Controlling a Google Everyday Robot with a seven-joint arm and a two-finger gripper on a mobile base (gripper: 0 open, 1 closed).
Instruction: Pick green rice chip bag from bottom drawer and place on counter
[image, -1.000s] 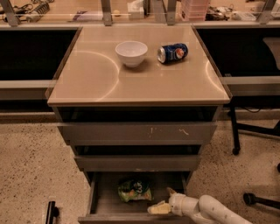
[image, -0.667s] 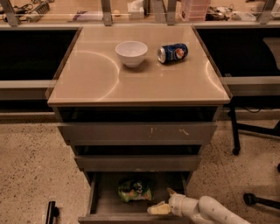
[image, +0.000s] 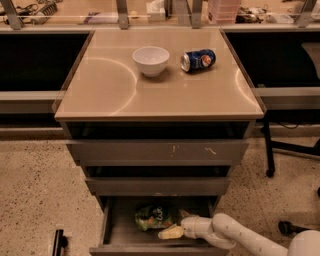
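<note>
Cabinet top: the smooth, glossy beige square counter (image: 107, 95), with thin darker edges and curved light reflections on its left half.
On the counter, rear centre: a small round white bowl (image: 151, 60), upright.
On the counter, right of the bowl: a blue soda can (image: 198, 59) lying on its side, near the bowl but not touching it.
Upper two drawers: a grey-brown top drawer front (image: 157, 152) with pale scuff marks, and a shallower middle drawer front (image: 157, 186) below it, both pulled out slightly.
Lowest drawer: the deep grey-brown bottom drawer (image: 116, 227) with a dark grey interior, pulled well out.
Drawer contents: the crinkly bright-green rice chip bag (image: 152, 218), lying crumpled in the middle of the bottom drawer.
Robot arm: a white jointed arm (image: 235, 237) reaching in from the lower right, over the drawer's right front corner.
End effector: the pale yellowish gripper (image: 169, 233), inside the bottom drawer just beside the bag's front right edge. I cannot tell from here whether it touches the bag.
Gripper state: fully open.
Floor: speckled tan flooring (image: 35, 190) around the cabinet.
</note>
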